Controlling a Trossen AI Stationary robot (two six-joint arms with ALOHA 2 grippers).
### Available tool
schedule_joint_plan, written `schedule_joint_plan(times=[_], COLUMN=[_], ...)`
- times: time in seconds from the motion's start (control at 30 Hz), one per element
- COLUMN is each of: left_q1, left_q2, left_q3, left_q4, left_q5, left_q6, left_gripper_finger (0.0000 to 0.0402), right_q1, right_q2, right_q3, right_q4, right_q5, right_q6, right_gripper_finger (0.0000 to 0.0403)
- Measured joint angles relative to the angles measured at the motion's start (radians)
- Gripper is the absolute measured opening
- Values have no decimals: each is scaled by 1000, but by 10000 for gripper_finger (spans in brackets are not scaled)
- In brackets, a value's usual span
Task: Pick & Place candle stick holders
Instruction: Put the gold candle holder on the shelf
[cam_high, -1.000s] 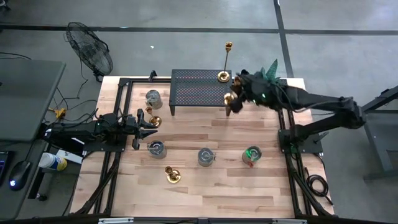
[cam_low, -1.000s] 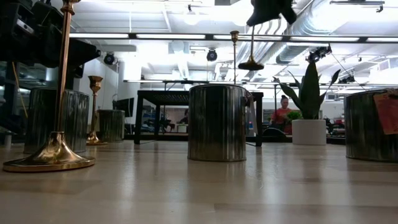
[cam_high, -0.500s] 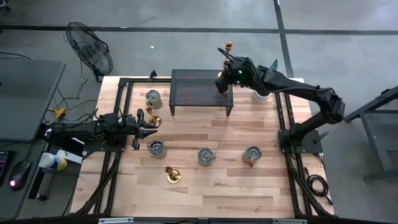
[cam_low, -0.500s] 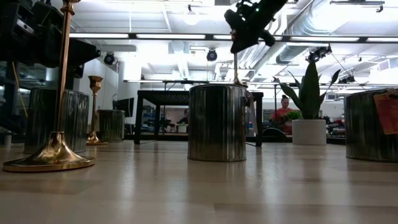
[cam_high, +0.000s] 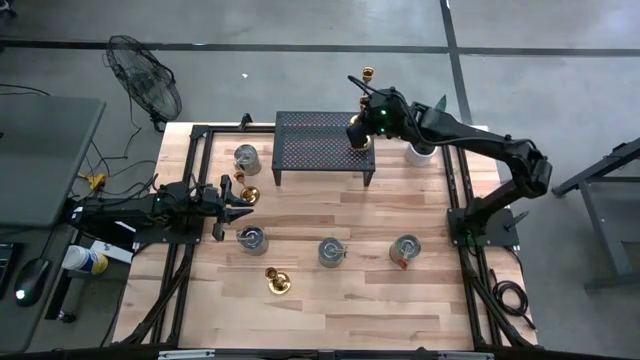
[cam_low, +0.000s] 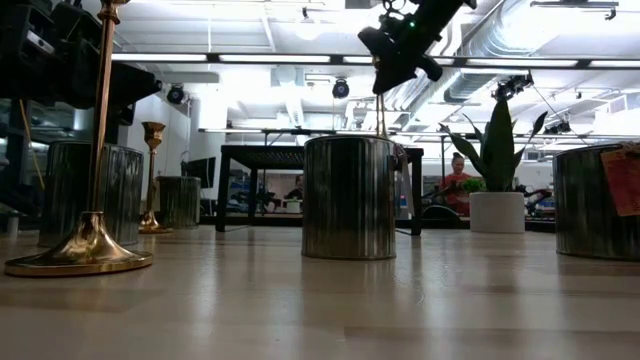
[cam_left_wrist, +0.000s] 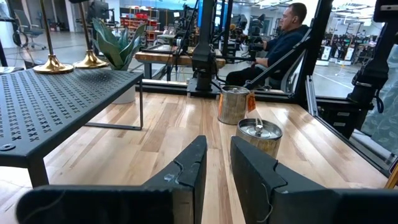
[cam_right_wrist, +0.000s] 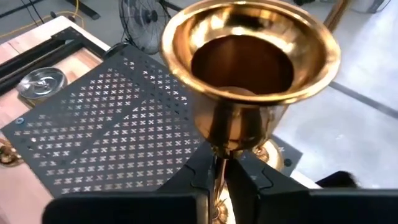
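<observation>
Two candle stick holders stand on the black perforated rack; the right gripper is clenched on the stem of one, directly under its cup, and the other stands just beyond it. Two more remain on the wooden table: one well away toward the near edge, one just ahead of the left gripper. Roughly half done, I judge. Right arm reaches out over the rack's end. Left arm waits well above the table, fingers nearly shut on nothing.
</observation>
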Motion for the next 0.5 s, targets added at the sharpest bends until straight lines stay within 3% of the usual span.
schedule_joint_plan(times=[0.5], left_q1=[0], left_q2=[0], left_q3=[0], left_q4=[0], left_q5=[0], left_q6=[0], left_gripper_finger=[72], right_q1=[-26], right_q2=[0], right_q3=[0], right_q4=[3], right_q5=[-31], right_q6=[-68], right_gripper_finger=[24])
